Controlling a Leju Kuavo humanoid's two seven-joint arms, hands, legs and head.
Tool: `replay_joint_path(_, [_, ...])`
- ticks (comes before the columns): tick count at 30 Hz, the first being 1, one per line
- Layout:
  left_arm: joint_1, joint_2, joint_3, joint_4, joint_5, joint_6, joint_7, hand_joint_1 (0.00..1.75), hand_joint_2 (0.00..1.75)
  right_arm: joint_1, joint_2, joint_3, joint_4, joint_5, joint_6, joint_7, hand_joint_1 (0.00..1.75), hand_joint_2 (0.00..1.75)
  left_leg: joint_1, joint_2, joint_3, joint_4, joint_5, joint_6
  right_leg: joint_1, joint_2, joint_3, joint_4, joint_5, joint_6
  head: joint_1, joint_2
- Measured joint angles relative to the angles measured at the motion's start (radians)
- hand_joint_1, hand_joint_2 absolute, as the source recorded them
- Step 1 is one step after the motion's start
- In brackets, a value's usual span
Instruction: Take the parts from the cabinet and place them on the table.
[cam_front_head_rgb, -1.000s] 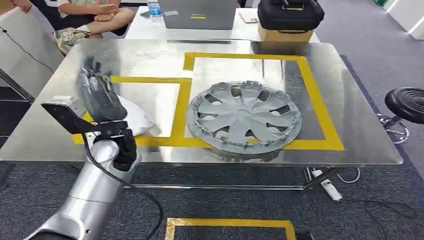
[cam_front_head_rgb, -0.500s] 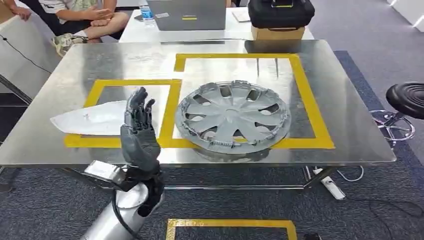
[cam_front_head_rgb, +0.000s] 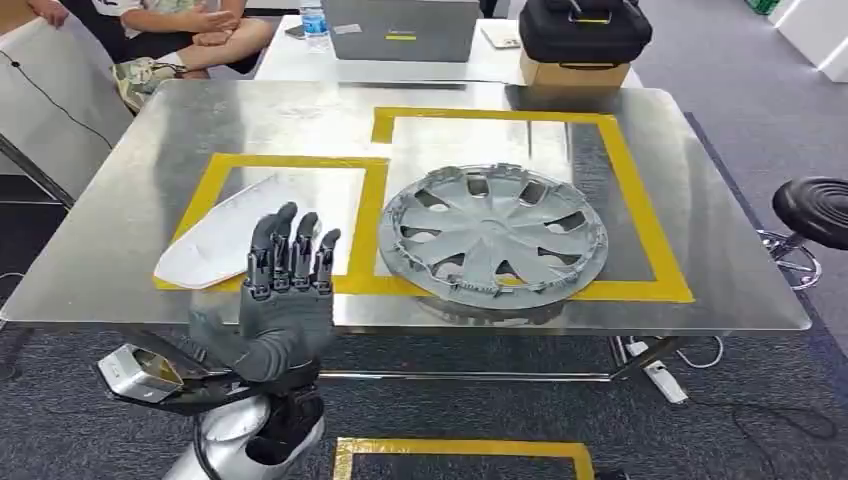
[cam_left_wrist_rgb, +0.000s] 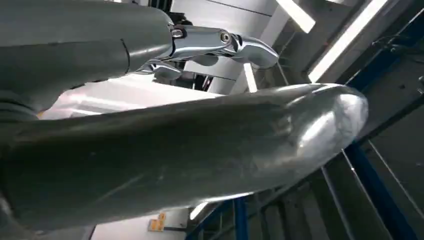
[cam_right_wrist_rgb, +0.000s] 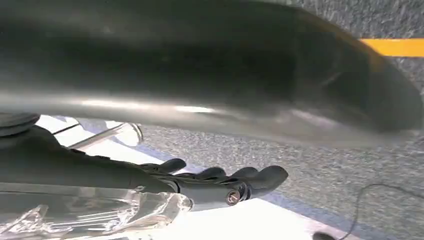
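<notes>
Head view: grey wheel cover, multi-spoke w/ slotted openings, lies flat on steel tabletop inside right yellow-tape box. White flat part in left box. Left hand raised at near edge, fingers spread, empty. Right wrist view: right hand empty, clear plastic beside it. No legible writing.

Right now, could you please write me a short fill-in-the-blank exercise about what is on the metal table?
1. The grey wheel cover lies inside the ____ of the two yellow tape boxes.
2. The white part lies to the ____ of the wheel cover.
3. The left hand, raised before the table, holds ____.

Missing words: larger; left; nothing
</notes>
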Motion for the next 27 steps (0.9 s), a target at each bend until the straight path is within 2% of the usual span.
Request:
replay_joint_path(1, [0.007, 0.0, 0.001, -0.001, 0.0, -0.003, 0.0, 0.0, 0.0, 0.001, 0.0, 0.0, 0.0, 0.0, 0.0, 0.0, 0.0, 0.0, -0.001, 0.0, 0.0, 0.0, 0.0, 0.001, 0.0, 0.0, -0.025, 0.052, -0.012, 0.0, -0.001, 0.0])
replay_joint_path(2, [0.01, 0.0, 0.002, -0.003, 0.0, -0.005, 0.002, 0.0, 0.0, 0.001, 0.0, 0.0, 0.0, -0.001, 0.001, 0.001, 0.0, 0.0, -0.001, 0.0, 0.001, 0.0, 0.0, 0.001, 0.0, 0.0, -0.02, 0.043, 0.002, -0.001, -0.001, 0.0])
replay_joint_path(3, [0.012, 0.0, 0.003, -0.003, 0.0, -0.006, 0.002, 0.0, 0.0, 0.002, 0.0, 0.0, 0.0, 0.0, 0.001, 0.001, 0.0, 0.0, -0.001, -0.002, 0.002, 0.0, 0.0, 0.0, 0.0, 0.0, 0.003, -0.002, 0.032, -0.003, 0.0, 0.0])
replay_joint_path(5, [0.013, -0.002, 0.006, -0.011, 0.005, -0.027, -0.004, 0.0, 0.0, 0.0, 0.0, 0.0, 0.0, 0.001, 0.001, 0.0, 0.0, 0.0, -0.001, -0.004, 0.007, 0.0, -0.002, -0.002, 0.0, 0.0, 0.1, -0.188, 0.117, -0.009, 0.0, 0.0])
replay_joint_path(6, [0.016, -0.003, 0.009, -0.017, 0.01, -0.055, -0.007, 0.0, 1.75, -0.001, 0.0, 0.0, 0.0, 0.004, 0.002, -0.002, 0.0, 0.0, -0.001, -0.004, 0.009, 0.001, -0.004, -0.008, 0.0, 0.0, 0.134, -0.259, 0.121, -0.01, 0.0, 0.0])
replay_joint_path(7, [0.02, -0.005, 0.013, -0.025, 0.01, -0.087, -0.008, 0.0, 1.75, -0.004, 0.0, 0.0, 0.0, 0.008, 0.004, -0.004, 0.0, 0.0, -0.009, -0.005, 0.005, 0.006, -0.005, -0.015, 0.003, 0.001, 0.142, -0.266, 0.121, -0.015, -0.002, 0.0])
replay_joint_path(9, [0.03, -0.012, 0.017, -0.034, -0.003, -0.149, -0.009, 0.0, 1.75, -0.003, 0.001, 0.0, 0.0, 0.012, 0.004, -0.01, 0.0, 0.0, -0.006, -0.004, 0.007, -0.001, 0.0, -0.025, 0.006, 0.003, 0.138, -0.262, 0.122, -0.024, -0.003, 0.0])
replay_joint_path(10, [0.035, -0.013, 0.019, -0.035, -0.01, -0.176, -0.009, 0.0, 0.0, -0.003, 0.001, 0.0, 0.0, 0.013, 0.004, -0.012, 0.0, 0.0, -0.005, -0.004, 0.008, -0.005, 0.003, -0.031, 0.008, 0.003, 0.137, -0.263, 0.123, -0.03, -0.002, 0.0])
replay_joint_path(11, [0.04, -0.016, 0.021, -0.039, -0.02, -0.2, -0.009, 0.0, 0.0, -0.003, 0.002, 0.0, 0.0, 0.014, 0.005, -0.014, 0.0, 0.0, -0.006, -0.004, 0.007, -0.004, -0.001, -0.038, 0.001, 0.002, 0.14, -0.27, 0.129, -0.039, -0.001, 0.0])
replay_joint_path(12, [0.045, -0.021, 0.025, -0.044, -0.034, -0.227, -0.009, 0.0, 0.0, -0.003, 0.001, 0.0, 0.0, 0.017, 0.005, -0.015, 0.0, 0.0, -0.005, -0.002, 0.0, 0.012, -0.018, -0.044, -0.001, 0.001, 0.14, -0.271, 0.131, -0.045, -0.004, 0.0])
replay_joint_path(13, [0.048, -0.026, 0.03, -0.047, -0.048, -0.251, -0.009, 0.0, 0.0, -0.004, 0.0, 0.0, 0.0, 0.018, 0.006, -0.015, 0.0, 0.0, -0.004, -0.002, -0.023, 0.065, -0.056, -0.048, -0.002, 0.001, 0.139, -0.271, 0.131, -0.051, -0.012, 0.0])
replay_joint_path(15, [0.056, -0.028, 0.037, -0.047, -0.078, -0.268, -0.009, 0.0, 0.0, -0.005, 0.0, 0.0, 0.0, 0.018, 0.011, -0.015, 0.0, 0.0, -0.002, -0.002, -0.096, 0.222, -0.132, -0.053, -0.001, -0.001, 0.137, -0.271, 0.131, -0.052, -0.013, 0.0])
replay_joint_path(16, [0.062, -0.028, 0.04, -0.047, -0.088, -0.276, -0.009, 0.0, 0.0, -0.004, 0.0, 0.0, 0.0, 0.018, 0.012, -0.015, 0.0, 0.0, -0.003, -0.002, -0.129, 0.29, -0.151, -0.055, -0.001, -0.001, 0.136, -0.271, 0.131, -0.052, -0.013, 0.0])
replay_joint_path(17, [0.068, -0.029, 0.044, -0.047, -0.099, -0.285, -0.009, 0.0, 0.0, -0.002, 0.0, 0.0, 0.0, 0.018, 0.012, -0.015, 0.0, 0.0, -0.002, -0.002, -0.136, 0.303, -0.143, -0.055, -0.001, -0.001, 0.136, -0.271, 0.131, -0.052, -0.013, 0.0])
replay_joint_path(18, [0.071, -0.029, 0.045, -0.047, -0.107, -0.291, -0.009, 0.0, 1.75, -0.002, 0.0, 0.0, 0.0, 0.018, 0.013, -0.015, 0.0, 0.0, -0.002, -0.002, -0.124, 0.275, -0.115, -0.054, -0.001, -0.001, 0.137, -0.271, 0.131, -0.052, -0.014, 0.0])
replay_joint_path(20, [0.071, -0.03, 0.047, -0.046, -0.127, -0.299, -0.009, 0.0, 1.75, -0.003, 0.0, 0.0, 0.0, 0.017, 0.013, -0.015, 0.0, 0.0, 0.0, -0.001, -0.047, 0.124, -0.029, -0.05, -0.002, 0.0, 0.138, -0.27, 0.134, -0.047, -0.014, 0.0])
replay_joint_path(21, [0.071, -0.029, 0.048, -0.044, -0.144, -0.295, -0.009, 0.0, 1.75, -0.004, 0.0, 0.0, 0.0, 0.015, 0.013, -0.015, 0.0, 0.0, 0.001, 0.001, -0.006, 0.046, 0.001, -0.049, -0.002, 0.002, 0.139, -0.27, 0.135, -0.045, -0.014, 0.0])
replay_joint_path(22, [0.069, -0.029, 0.047, -0.038, -0.161, -0.285, -0.009, 0.0, 1.75, -0.004, 0.0, 0.0, 0.0, 0.015, 0.013, -0.015, 0.0, 0.0, -0.001, 0.0, 0.014, 0.002, -0.002, -0.049, 0.007, 0.003, 0.133, -0.262, 0.133, -0.036, -0.016, 0.0])
replay_joint_path(23, [0.07, -0.028, 0.047, -0.032, -0.169, -0.278, -0.009, 0.0, 1.75, -0.004, 0.0, 0.0, 0.0, 0.015, 0.013, -0.015, 0.0, 0.0, 0.0, -0.003, 0.007, 0.003, -0.001, -0.039, 0.006, 0.003, 0.129, -0.265, 0.138, -0.03, -0.013, 0.0])
replay_joint_path(25, [0.075, -0.027, 0.047, -0.021, -0.173, -0.275, -0.009, 0.0, 1.75, -0.003, 0.0, 0.0, 0.0, 0.015, 0.013, -0.015, 0.0, 0.0, -0.006, -0.005, 0.003, 0.004, 0.001, -0.027, 0.002, 0.002, 0.13, -0.272, 0.144, -0.019, -0.014, 0.0])
replay_joint_path(26, [0.075, -0.027, 0.047, -0.017, -0.178, -0.272, -0.009, 0.0, 1.75, -0.003, 0.0, 0.0, 0.0, 0.017, 0.013, -0.015, 0.0, 0.0, -0.002, -0.003, 0.001, -0.001, 0.007, -0.018, 0.001, 0.003, 0.13, -0.272, 0.146, -0.014, -0.016, 0.0])
replay_joint_path(27, [0.075, -0.027, 0.046, -0.014, -0.181, -0.27, -0.009, 0.0, 1.75, -0.003, 0.0, 0.0, 0.0, 0.018, 0.013, -0.016, 0.0, 0.0, 0.001, -0.001, 0.0, -0.002, 0.011, -0.011, 0.001, 0.003, 0.12, -0.261, 0.128, -0.01, -0.014, 0.0])
